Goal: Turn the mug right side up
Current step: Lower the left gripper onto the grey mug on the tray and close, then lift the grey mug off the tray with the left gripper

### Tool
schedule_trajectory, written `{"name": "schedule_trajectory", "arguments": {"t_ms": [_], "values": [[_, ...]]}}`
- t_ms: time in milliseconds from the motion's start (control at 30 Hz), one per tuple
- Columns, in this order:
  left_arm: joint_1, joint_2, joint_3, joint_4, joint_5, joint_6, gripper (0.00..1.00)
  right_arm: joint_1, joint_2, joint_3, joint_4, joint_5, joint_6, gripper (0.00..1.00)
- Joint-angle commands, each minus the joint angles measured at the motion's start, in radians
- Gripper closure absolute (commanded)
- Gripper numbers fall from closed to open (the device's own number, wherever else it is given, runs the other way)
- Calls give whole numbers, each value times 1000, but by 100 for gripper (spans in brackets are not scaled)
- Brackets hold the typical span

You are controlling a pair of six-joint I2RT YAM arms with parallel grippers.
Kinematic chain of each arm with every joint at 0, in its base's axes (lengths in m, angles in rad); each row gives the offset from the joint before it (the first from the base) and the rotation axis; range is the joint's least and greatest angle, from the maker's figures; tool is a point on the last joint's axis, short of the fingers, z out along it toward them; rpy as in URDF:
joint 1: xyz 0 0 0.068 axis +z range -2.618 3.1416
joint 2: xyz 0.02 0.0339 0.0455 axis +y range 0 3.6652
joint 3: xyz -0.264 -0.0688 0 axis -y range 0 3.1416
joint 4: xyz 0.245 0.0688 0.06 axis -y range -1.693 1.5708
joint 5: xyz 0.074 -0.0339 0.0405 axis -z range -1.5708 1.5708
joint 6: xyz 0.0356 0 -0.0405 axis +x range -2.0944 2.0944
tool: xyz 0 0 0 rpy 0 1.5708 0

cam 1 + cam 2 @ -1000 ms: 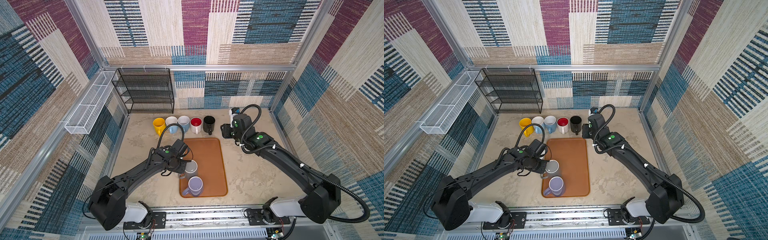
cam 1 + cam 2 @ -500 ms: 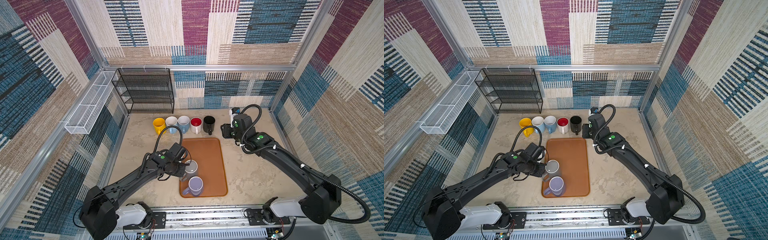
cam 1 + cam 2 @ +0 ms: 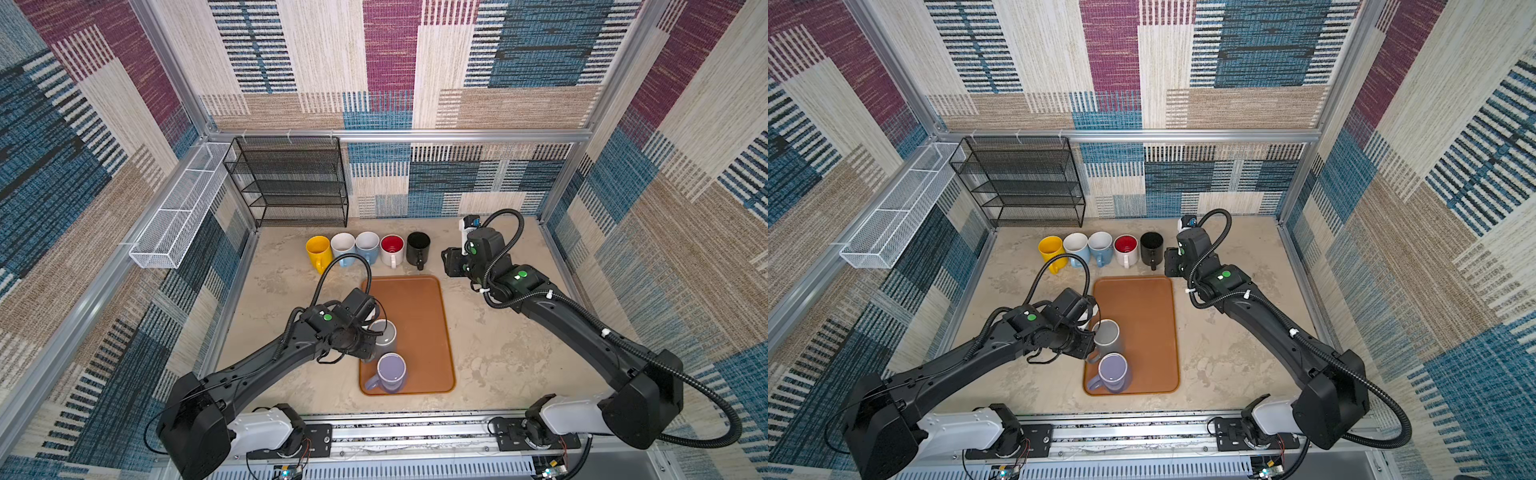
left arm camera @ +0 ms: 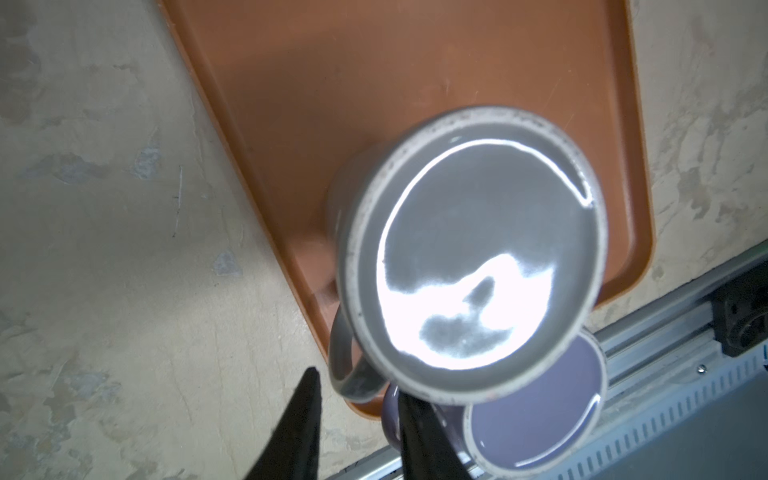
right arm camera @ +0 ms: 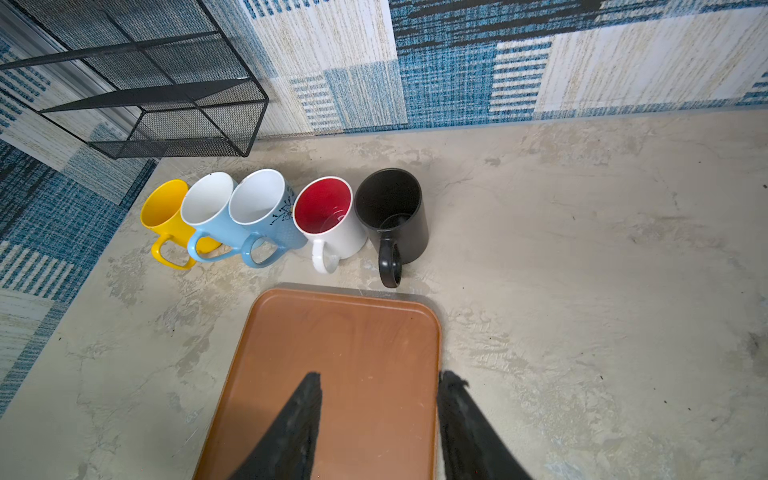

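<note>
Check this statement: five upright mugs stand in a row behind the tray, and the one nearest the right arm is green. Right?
No: that one is a black mug, not green, as the right wrist view shows. The five upright mugs do stand in a row behind the tray.

Tray (image 3: 419,307) lies central on the counter (image 3: 503,349). Two mugs stand on its near-left part, farther mug (image 3: 385,333) directly behind nearer mug (image 3: 392,371). Row of five mugs (image 3: 367,248) beyond tray's far edge. Rack (image 3: 291,183) far left, behind row.
</note>
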Motion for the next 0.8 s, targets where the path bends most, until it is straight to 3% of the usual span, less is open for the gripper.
{"name": "schedule_trajectory", "arguments": {"t_ms": [0, 767], "values": [[-13, 12, 11, -5, 22, -11, 71, 1, -5, 4, 13, 6, 6, 51], [-83, 163, 91, 11, -56, -17, 71, -1, -17, -8, 10, 26, 1, 52]]}}
